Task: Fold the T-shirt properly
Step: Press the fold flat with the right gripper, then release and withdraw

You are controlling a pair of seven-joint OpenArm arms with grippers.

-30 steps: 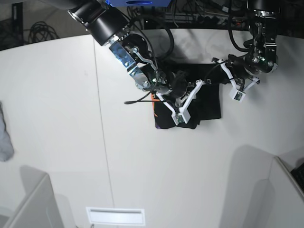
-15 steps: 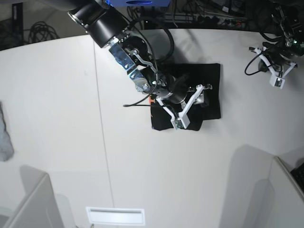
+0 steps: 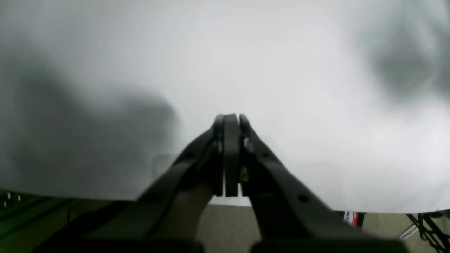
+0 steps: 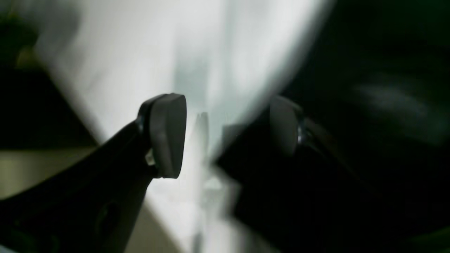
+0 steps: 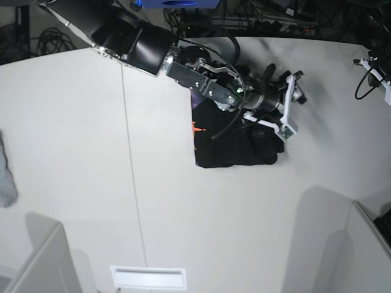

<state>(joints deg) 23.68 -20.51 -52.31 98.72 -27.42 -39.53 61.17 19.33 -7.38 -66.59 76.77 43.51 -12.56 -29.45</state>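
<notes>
Table [image 5: 73, 152]: white, wide, with a thin seam running down its left part in the base view.

T-shirt [image 5: 223, 146]: black, folded into a compact roughly rectangular bundle, lying flat on the table right of centre and toward the far edge. A sliver of orange print [image 5: 195, 128] shows at its left edge, with a hint of purple just above it. The right end of the bundle is rumpled rather than flat.

Right gripper [image 5: 287, 104]: at the end of the right arm [image 5: 146, 46], which reaches in from the upper left of the base view and lies across the far part of the T-shirt. The dark fingers [image 5: 285, 125] stand apart, over the bundle's upper right corner. In the right wrist view the two pads [image 4: 167, 135] are well separated with only blurred table and dark fabric behind them; nothing is between them. Whether the lower finger touches the cloth cannot be told.

Left gripper [image 3: 230, 121]: jaws pressed fully together, holding nothing, above bare white table near its edge. In the base view only a part of it [image 5: 377, 72] shows at the far right border, well apart from the T-shirt.

Grey cloth [image 5: 6, 177]: small, at the table's left edge, partly cut off by the frame.
</notes>
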